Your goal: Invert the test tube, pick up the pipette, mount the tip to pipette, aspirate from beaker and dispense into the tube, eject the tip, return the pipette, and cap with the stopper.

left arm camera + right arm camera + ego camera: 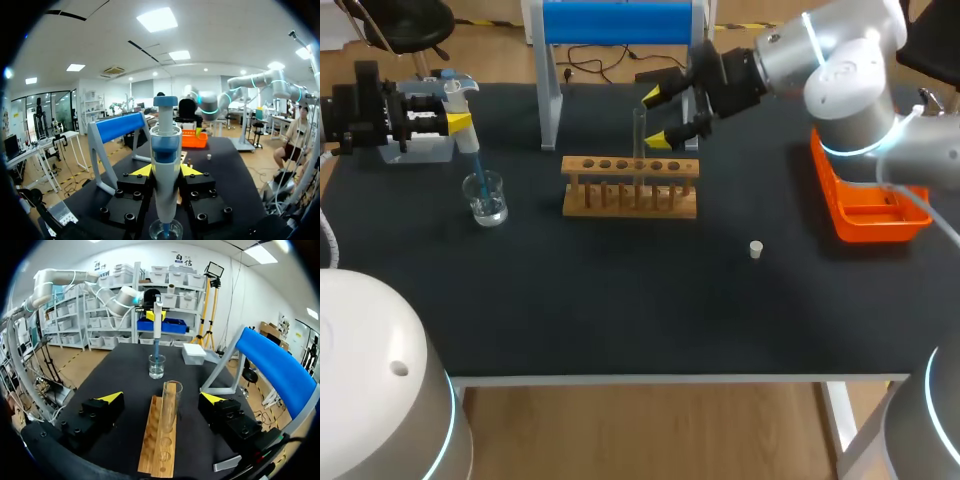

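Light white-and-blue plastic pipette point(165, 165) is clamped mid-barrel by left jaws; fragile, slippery clear glass tube point(170, 410) is flanked by wide right jaws.

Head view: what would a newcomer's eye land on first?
Probably the left gripper at the table's left, shut on a blue-and-white pipette whose tip dips into the glass beaker. Next, the right gripper, open, with a finger on either side of the test tube, which stands upright in the wooden rack mid-table. A bright orange tray sits at the right.
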Robot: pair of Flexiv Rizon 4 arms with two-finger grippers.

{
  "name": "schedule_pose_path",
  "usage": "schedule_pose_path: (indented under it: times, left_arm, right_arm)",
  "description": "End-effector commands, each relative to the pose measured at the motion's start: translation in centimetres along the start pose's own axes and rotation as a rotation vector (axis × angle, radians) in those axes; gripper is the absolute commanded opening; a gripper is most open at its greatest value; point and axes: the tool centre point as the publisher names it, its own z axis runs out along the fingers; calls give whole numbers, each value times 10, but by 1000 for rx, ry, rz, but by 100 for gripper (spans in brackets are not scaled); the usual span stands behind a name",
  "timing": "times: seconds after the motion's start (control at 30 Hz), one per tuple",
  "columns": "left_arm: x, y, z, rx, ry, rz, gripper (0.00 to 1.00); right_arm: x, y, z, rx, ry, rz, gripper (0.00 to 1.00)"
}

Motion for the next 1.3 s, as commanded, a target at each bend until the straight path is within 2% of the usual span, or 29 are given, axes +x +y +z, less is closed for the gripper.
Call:
schedule_pose_path:
  times: [0.03,0.33,0.7,1.3]
  left_arm:
    - [0,0,0,-1,-1,0,0]
    - [0,0,0,-1,-1,0,0]
    - [0,0,0,-1,-1,0,0]
    - [0,0,0,-1,-1,0,0]
  right_arm:
    - [6,-1,-1,4,-10,-2,100]
    - [0,-15,8,7,11,16,100]
    - [-9,-21,28,10,101,17,100]
    - [-14,-29,45,37,126,16,100]
